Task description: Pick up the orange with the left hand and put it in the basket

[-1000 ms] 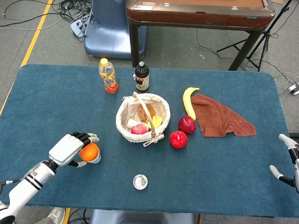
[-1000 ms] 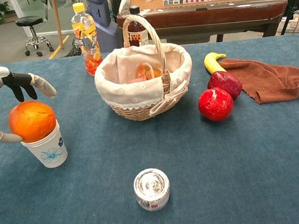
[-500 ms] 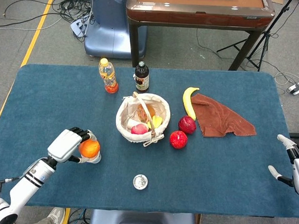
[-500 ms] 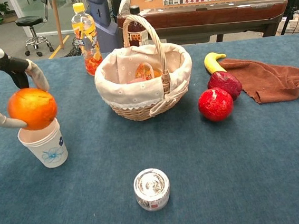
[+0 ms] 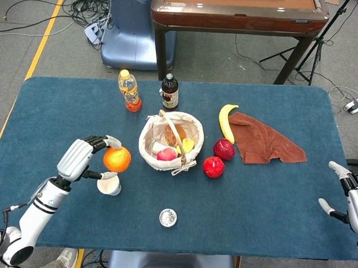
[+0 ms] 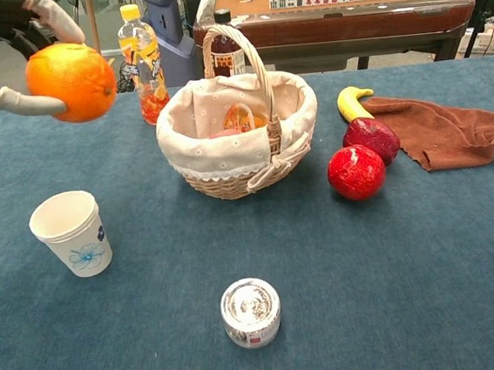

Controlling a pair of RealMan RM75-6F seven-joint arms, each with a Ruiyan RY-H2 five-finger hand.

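My left hand (image 5: 83,158) (image 6: 7,33) holds the orange (image 5: 117,160) (image 6: 70,70) in the air, above and clear of the white paper cup (image 5: 109,185) (image 6: 72,233). The orange hangs left of the wicker basket (image 5: 147,148) (image 6: 196,178), which has a cloth lining, an upright handle and some fruit inside. My right hand (image 5: 350,198) hovers open above the table's right edge, far from everything, and shows only in the head view.
Behind the basket stand an orange drink bottle (image 5: 129,91) (image 6: 142,62) and a dark bottle (image 5: 169,92) (image 6: 227,54). Right of it lie two red fruits (image 5: 213,166) (image 6: 356,172), a banana (image 5: 226,119) (image 6: 352,102) and a brown cloth (image 5: 264,139) (image 6: 445,130). A small tin (image 5: 168,217) (image 6: 251,311) sits near the front.
My left hand has lifted the orange off the paper cup and carried it up and toward the basket. The cup now stands empty. The right hand has barely moved.
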